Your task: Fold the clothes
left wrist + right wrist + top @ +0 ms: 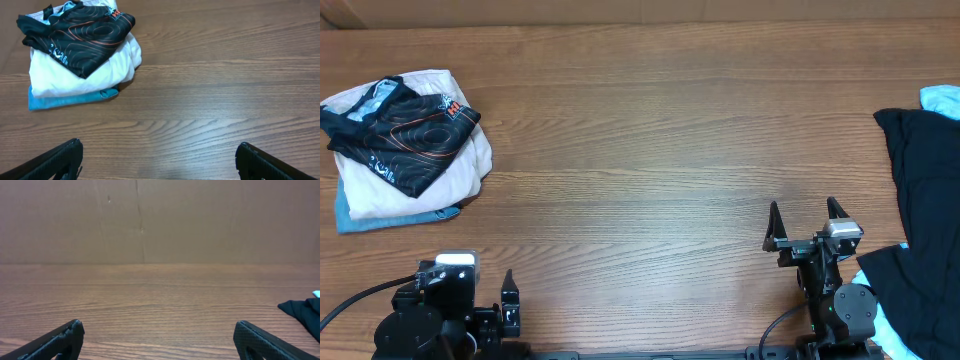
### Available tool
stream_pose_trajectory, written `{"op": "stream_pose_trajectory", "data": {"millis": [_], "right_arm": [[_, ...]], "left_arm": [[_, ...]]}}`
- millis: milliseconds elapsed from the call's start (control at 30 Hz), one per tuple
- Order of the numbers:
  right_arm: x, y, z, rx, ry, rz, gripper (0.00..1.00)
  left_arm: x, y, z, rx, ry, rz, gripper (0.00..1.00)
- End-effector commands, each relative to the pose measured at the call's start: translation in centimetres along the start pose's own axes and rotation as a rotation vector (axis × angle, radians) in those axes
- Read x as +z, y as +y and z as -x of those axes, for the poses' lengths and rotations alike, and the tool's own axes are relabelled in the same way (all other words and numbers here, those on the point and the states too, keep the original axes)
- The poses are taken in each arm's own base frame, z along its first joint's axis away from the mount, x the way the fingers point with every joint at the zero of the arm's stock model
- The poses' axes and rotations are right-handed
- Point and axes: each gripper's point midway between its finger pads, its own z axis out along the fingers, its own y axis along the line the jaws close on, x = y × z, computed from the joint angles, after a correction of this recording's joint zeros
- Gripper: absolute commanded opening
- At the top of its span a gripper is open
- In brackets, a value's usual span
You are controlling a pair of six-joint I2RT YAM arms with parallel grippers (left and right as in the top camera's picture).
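clothes (405, 138): two piles (one folded)

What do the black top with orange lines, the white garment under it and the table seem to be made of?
Black top: probably thin synthetic sports fabric; smooth, with printed lines.
White garment: soft matte cloth, perhaps cotton; rounded folds.
Table: wood or wood-look laminate; brown grain, slight sheen.
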Motion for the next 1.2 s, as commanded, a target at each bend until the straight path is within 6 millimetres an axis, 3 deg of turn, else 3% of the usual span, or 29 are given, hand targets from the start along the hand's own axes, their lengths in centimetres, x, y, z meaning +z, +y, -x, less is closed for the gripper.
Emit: {"op": "stream_pose_trajectory", "data": {"millis": [0,600,733,900,1167], "right_arm": [[0.0,0.1,-0.1,-0.007,-0.007,0.008,1.00],[0.0,0.1,-0.1,-0.007,-0.007,0.008,1.00],[0.0,0.1,-0.1,-0.007,-0.007,0.008,1.00],[0.0,0.1,-0.1,-0.007,-0.007,0.008,1.00],[0.0,0.1,-0.1,-0.007,-0.007,0.008,1.00]], "left_arm": [[0.0,0.1,-0.1,0.022,-0.003,0.004,1.00],[0.7,0.4,0.1,0.040,-0.068,0.030,1.00],[2.8,-0.1,-0.1,0.028,-0.151,0.018,1.00],[6.9,-1.8,-1.1,0.021,-0.258,-0.052,1.00],[11.3,-3.0,-0.9,-0.040,-0.442,-0.096,1.00]]}}
